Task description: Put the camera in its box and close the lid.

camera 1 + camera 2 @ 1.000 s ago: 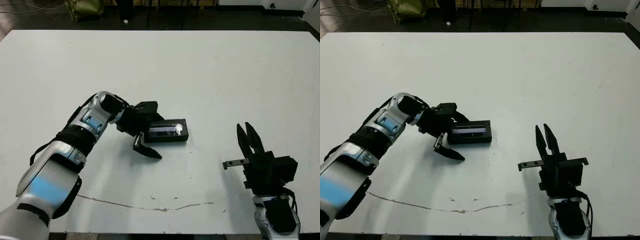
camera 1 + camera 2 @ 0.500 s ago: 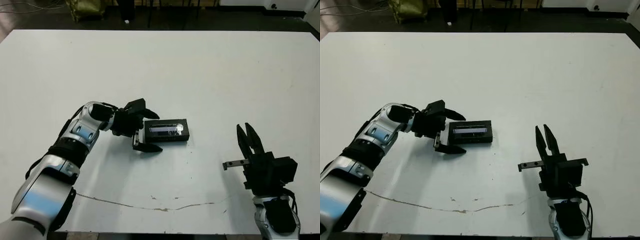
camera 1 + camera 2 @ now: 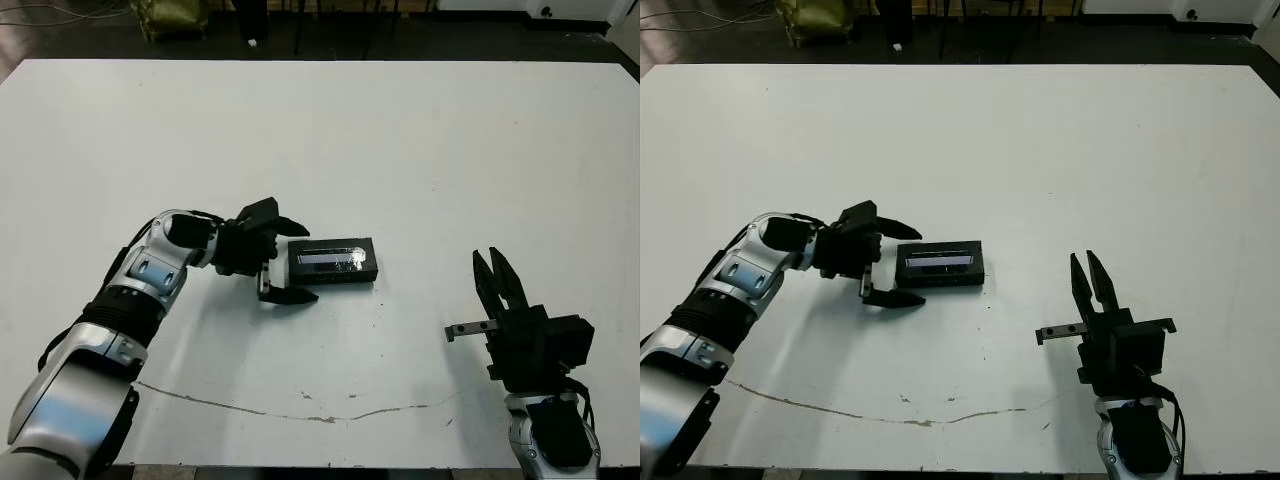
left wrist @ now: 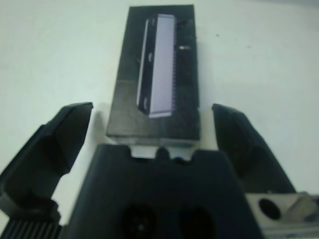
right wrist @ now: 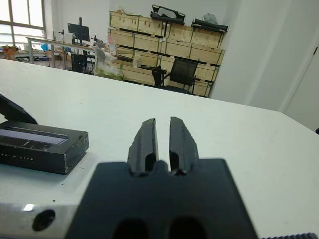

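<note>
Near the middle of the white table (image 3: pixel 400 130) sits the box (image 3: pixel 333 274) with the lid (image 3: pixel 335 256) already on it: a flat black cover with a long silvery-grey strip along its top face, seated squarely over the black sides. No separate camera lies anywhere on the table, so I judge it to be inside, though the closed lid hides it. The left gripper (image 3: pixel 291 261) is just beside the box's short end on the robot's left side, its two black fingers spread wide, one reaching past the far corner of that end and the other past the near corner; the left wrist view shows the box end on between the spread fingers (image 4: pixel 55 137), none of them touching it. The right gripper (image 3: pixel 497 280) stands well apart from the box, on the robot's right and nearer the table's front edge, pointing up with its fingers pressed together and holding nothing.

By the look of it the packing and closing are done, and what is in hand is the release. The next move calls only for drawing the left arm away from the box without nudging it, after a check that the lid sits flush all round
</note>
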Controlling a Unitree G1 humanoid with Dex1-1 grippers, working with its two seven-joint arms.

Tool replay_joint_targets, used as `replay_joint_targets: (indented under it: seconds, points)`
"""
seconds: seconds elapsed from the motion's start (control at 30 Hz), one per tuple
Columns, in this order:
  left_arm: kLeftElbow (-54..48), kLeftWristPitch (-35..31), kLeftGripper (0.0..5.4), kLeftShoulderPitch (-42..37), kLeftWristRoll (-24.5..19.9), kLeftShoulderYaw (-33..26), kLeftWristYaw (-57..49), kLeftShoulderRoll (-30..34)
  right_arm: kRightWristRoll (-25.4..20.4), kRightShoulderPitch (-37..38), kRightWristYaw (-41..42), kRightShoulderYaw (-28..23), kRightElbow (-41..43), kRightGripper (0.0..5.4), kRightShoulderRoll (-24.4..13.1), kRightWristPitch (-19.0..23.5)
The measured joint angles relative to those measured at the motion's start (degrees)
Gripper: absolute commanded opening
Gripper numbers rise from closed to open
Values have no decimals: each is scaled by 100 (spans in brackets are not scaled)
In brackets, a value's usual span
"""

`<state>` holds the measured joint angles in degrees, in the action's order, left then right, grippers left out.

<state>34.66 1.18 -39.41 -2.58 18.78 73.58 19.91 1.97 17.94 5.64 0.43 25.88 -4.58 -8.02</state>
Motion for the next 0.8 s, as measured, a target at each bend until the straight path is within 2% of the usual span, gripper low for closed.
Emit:
replay_joint_targets:
  seconds: [0.23,0.53,0.8]
  points:
    - [-449,-28,538,322,-162,-130,74,163,-15,0,1,4,-5,0,2,-1]
    - [-1002,-179,538,590,-375,-543,-363,273,13,23,0,20,40,0,7,48]
    - [-1379,-85,538,884,-700,-1135,-655,663,-2,21,1,18,2,0,9,46]
